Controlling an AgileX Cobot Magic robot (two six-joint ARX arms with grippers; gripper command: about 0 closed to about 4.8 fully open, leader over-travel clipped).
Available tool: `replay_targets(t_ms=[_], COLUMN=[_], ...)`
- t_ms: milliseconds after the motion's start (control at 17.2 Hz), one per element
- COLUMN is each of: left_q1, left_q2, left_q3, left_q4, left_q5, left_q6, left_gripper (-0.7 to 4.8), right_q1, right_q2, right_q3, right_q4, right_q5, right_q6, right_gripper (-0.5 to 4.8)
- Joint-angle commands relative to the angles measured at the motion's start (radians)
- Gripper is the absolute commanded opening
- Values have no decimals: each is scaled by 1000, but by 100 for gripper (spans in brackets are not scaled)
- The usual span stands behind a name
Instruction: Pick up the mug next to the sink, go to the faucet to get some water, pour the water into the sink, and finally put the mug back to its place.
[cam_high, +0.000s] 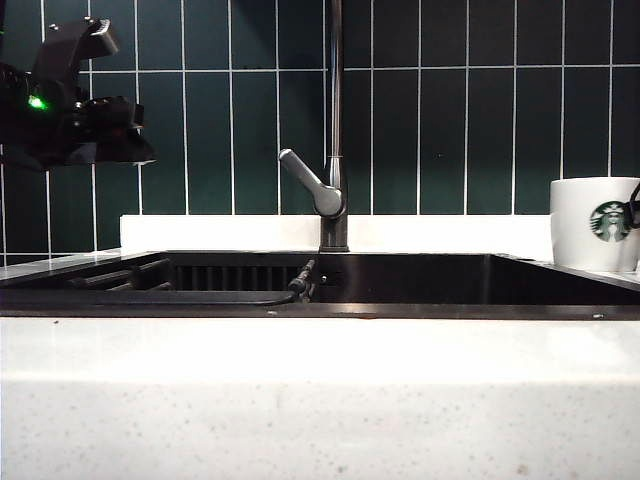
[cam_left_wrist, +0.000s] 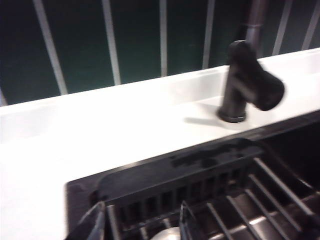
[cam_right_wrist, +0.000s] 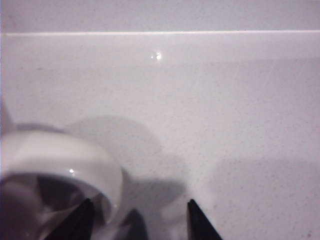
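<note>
The white mug (cam_high: 597, 224) with the green logo stands upright on the counter just right of the black sink (cam_high: 420, 278). In the right wrist view its handle lies close by my right gripper (cam_right_wrist: 139, 214), which is open. One fingertip (cam_right_wrist: 84, 212) is at the opening of the mug's handle and the other over bare counter, so the mug's handle lies between them. The dark faucet (cam_high: 335, 150) rises behind the sink's middle. My left arm (cam_high: 75, 105) hangs high at the far left; its gripper (cam_left_wrist: 142, 222) is open and empty above the sink, with the faucet (cam_left_wrist: 247, 82) ahead.
A slatted rack (cam_left_wrist: 240, 200) fills the sink's left part, and its dark frame runs along its edge. A white ledge (cam_high: 230, 232) and dark green tiled wall (cam_high: 470, 110) stand behind. The speckled white counter front (cam_high: 320, 400) runs along the near side.
</note>
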Motion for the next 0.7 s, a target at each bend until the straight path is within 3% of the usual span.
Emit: replay_targets(t_ms=[58,407,698], left_q1=[-1,-2,-2], left_q2=[5,93,112], left_q3=[4,20,20], left_q4=[41,66,66], left_q5=[40,137,138], left_q6=[-4,-48,-45], left_gripper=[187,186,184], right_q1=[-27,-46,-52], right_q2=[26,118,136], right_q3=[18,99,117], right_q4=[60,93,115], right_q5=[-43,-176,-190], right_q6=[-3,-19,-74], right_gripper=[252,252,252])
